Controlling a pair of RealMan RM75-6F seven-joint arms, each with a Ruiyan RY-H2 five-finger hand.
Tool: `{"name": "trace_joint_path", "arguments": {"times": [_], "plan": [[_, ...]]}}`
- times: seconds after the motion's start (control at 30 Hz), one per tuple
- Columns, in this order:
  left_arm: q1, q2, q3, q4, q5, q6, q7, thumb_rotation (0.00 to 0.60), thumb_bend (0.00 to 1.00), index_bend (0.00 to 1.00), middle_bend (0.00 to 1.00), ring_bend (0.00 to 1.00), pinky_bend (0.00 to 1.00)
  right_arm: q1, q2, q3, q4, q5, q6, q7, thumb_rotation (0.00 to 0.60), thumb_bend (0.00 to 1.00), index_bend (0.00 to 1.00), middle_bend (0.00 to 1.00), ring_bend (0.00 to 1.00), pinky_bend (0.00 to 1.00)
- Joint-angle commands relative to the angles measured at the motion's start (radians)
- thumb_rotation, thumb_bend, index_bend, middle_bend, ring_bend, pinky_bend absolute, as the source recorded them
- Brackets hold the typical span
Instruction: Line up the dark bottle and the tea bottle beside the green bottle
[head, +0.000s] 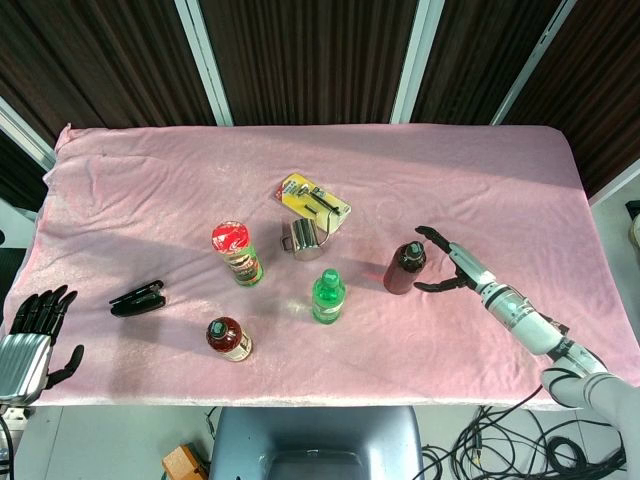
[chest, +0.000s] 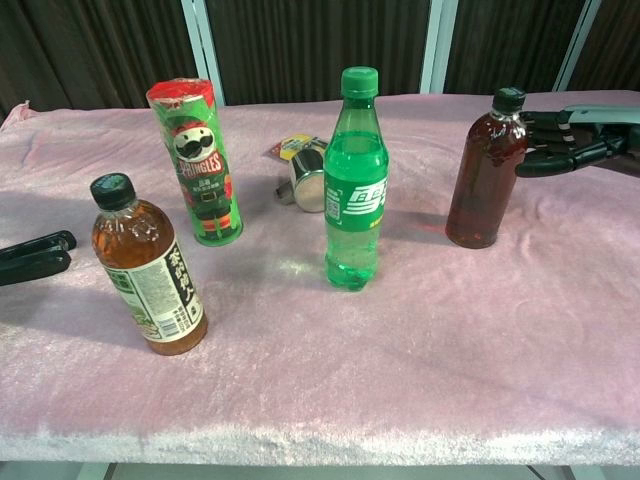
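The green bottle stands upright near the middle of the pink table. To its right stands the dark bottle, filled with dark red liquid under a black cap. My right hand hovers just right of that bottle with fingers spread, holding nothing. The tea bottle, amber with a white label, stands at the front left. My left hand hangs off the table's left front corner, fingers straight and apart, empty.
A red-lidded green Pringles can stands behind the tea bottle. A small metal cup and a yellow packet lie behind the green bottle. A black tool lies at the left.
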Motion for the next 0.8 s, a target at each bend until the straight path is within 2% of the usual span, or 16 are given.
{"name": "trace_joint_path", "arguments": {"times": [0.03,0.3,0.37,0.43,0.57,0.67,0.8], "plan": [[0.000,-0.001,0.002,0.000,0.002,0.001,0.002,0.600,0.39,0.00,0.03,0.00,0.01,0.002,0.004,-0.002,-0.009,0.005,0.002,-0.007,0.600,0.27,0.00,0.00,0.00,0.00],[0.000,-0.002,0.001,0.000,0.002,0.002,0.006,0.600,0.39,0.00,0.03,0.00,0.01,0.011,-0.013,0.009,-0.013,0.034,-0.009,-0.035,0.600,0.27,0.03,0.00,0.00,0.00],[0.001,-0.001,0.001,0.000,0.001,0.002,0.006,0.600,0.39,0.00,0.03,0.00,0.01,0.012,-0.024,0.016,-0.007,0.048,-0.015,-0.044,0.600,0.27,0.16,0.05,0.00,0.04],[0.002,-0.001,0.001,0.000,-0.001,0.002,0.006,0.600,0.39,0.00,0.03,0.00,0.01,0.012,-0.034,0.023,0.001,0.060,-0.019,-0.061,0.600,0.27,0.30,0.14,0.02,0.12],[0.005,-0.002,0.001,0.002,-0.001,0.007,0.001,0.600,0.39,0.00,0.03,0.00,0.00,0.013,-0.052,0.038,0.007,0.085,-0.032,-0.083,0.600,0.27,0.52,0.27,0.16,0.30],[0.005,0.000,0.006,0.006,0.011,0.010,-0.008,0.600,0.39,0.00,0.03,0.00,0.00,0.017,-0.062,0.044,0.009,0.095,-0.044,-0.091,0.600,0.27,0.59,0.32,0.27,0.44],[0.006,0.001,0.009,0.005,0.014,0.010,-0.009,0.600,0.39,0.00,0.03,0.00,0.00,0.023,-0.079,0.056,0.019,0.107,-0.051,-0.112,0.600,0.27,0.65,0.36,0.30,0.47]]}}
